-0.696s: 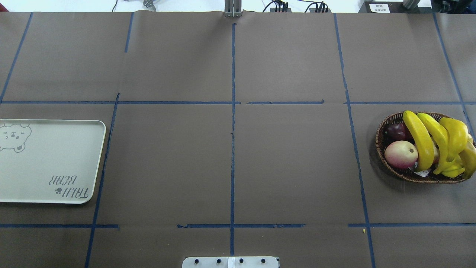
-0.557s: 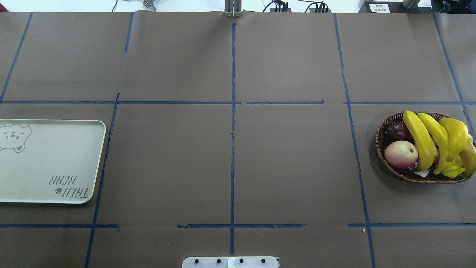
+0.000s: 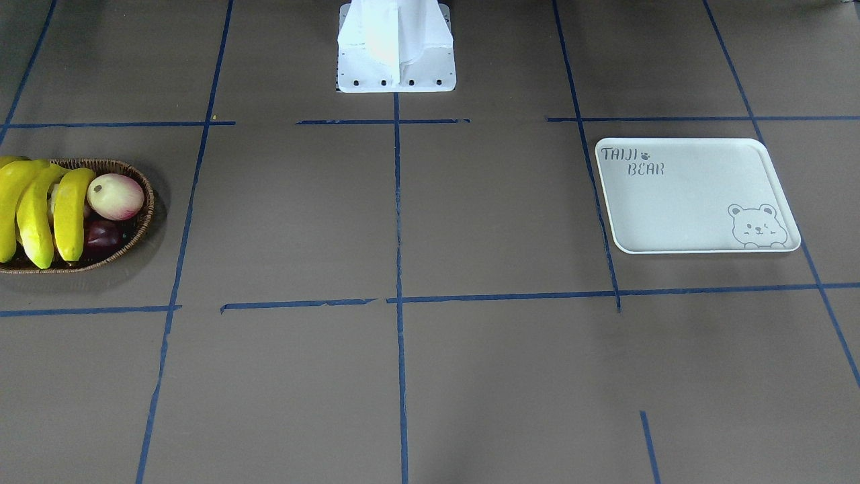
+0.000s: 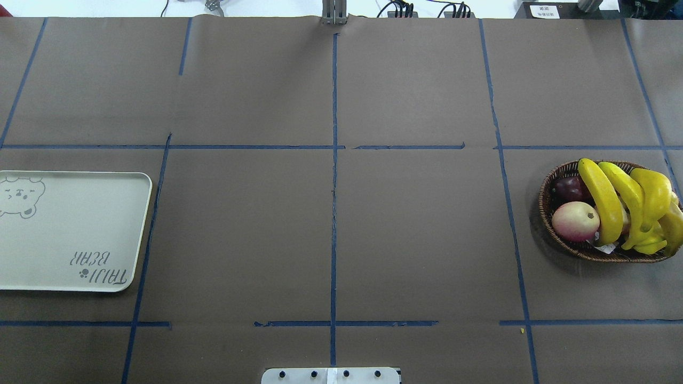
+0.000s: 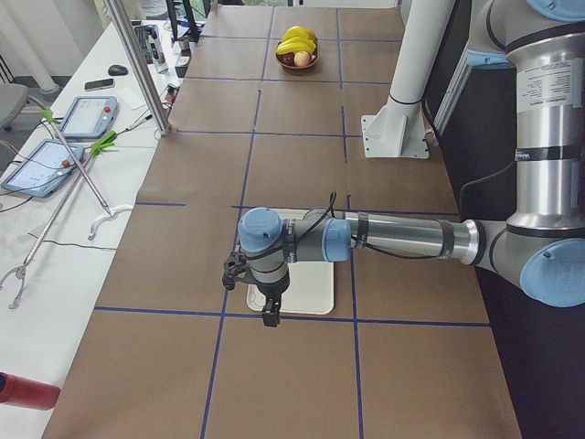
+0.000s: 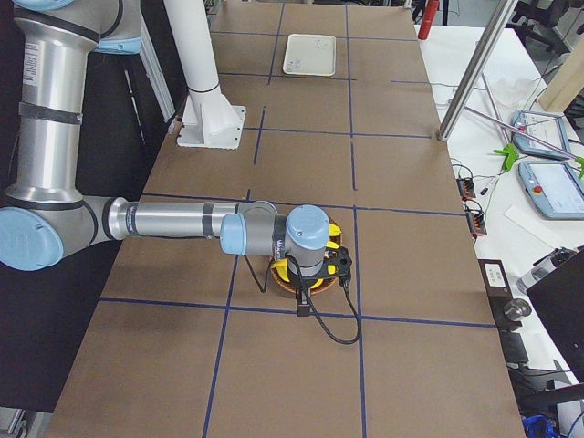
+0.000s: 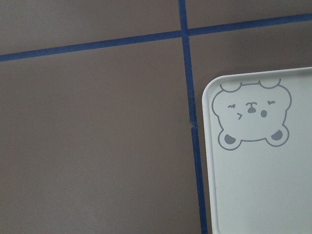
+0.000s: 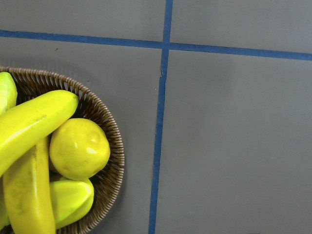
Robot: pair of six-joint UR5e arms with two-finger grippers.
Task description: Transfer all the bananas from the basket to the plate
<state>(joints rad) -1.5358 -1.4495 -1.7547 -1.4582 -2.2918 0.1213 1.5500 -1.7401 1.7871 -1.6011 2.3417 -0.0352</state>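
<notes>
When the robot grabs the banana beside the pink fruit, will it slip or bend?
Probably slippery: the banana looks smooth and glossy. Likely stiff, since it holds its curve propped over the basket rim. Lifting it might nudge the round pink fruit beside it, which could roll.

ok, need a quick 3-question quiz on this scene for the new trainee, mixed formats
1. True or false: the plate already holds one piece of fruit.
2. Multiple choice: what lies in the basket next to the bananas?
A) a round pink-cream fruit
B) a cup
C) a bottle
3. Short answer: which words are printed on the plate?

Key: 1 false, the plate is bare. 2 A. 3 TAIJI BEAR.
</notes>
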